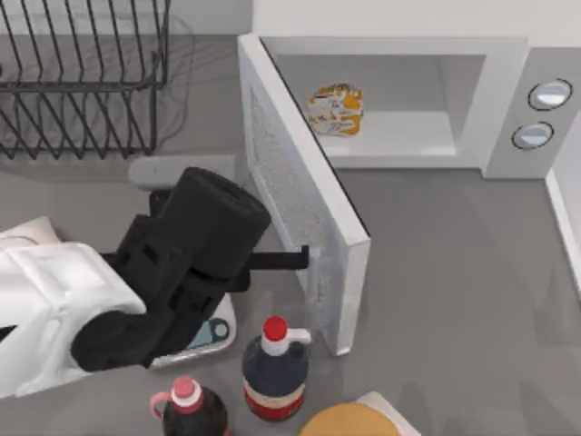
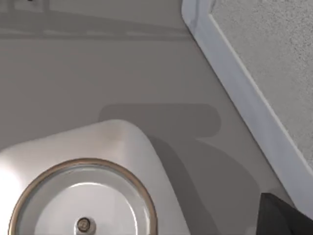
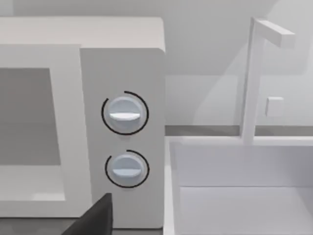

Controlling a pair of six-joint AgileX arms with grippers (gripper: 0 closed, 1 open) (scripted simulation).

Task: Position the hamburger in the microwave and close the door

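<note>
The microwave (image 1: 508,100) stands at the back right with its door (image 1: 300,182) swung out toward the table's front. Inside, on the cavity floor, rests the hamburger (image 1: 336,109), a cream lump with orange-yellow patches. My left gripper (image 1: 304,259) reaches in from the left, and its tip meets the door's speckled outer face near the free edge. The left wrist view looks along that door (image 2: 274,58), with a dark bit of the gripper (image 2: 283,218) in the corner. My right arm is parked; its wrist view faces the microwave's dial panel (image 3: 124,139), with a dark piece of the right gripper (image 3: 93,220) low in the picture.
A black wire dish rack (image 1: 82,82) fills the back left. Two dark bottles with red caps (image 1: 275,368) (image 1: 191,409) and a tan-orange disc (image 1: 349,422) stand at the front. A white scale with a metal dish (image 2: 83,200) lies under my left arm. A white sink (image 3: 244,186) adjoins the microwave's right.
</note>
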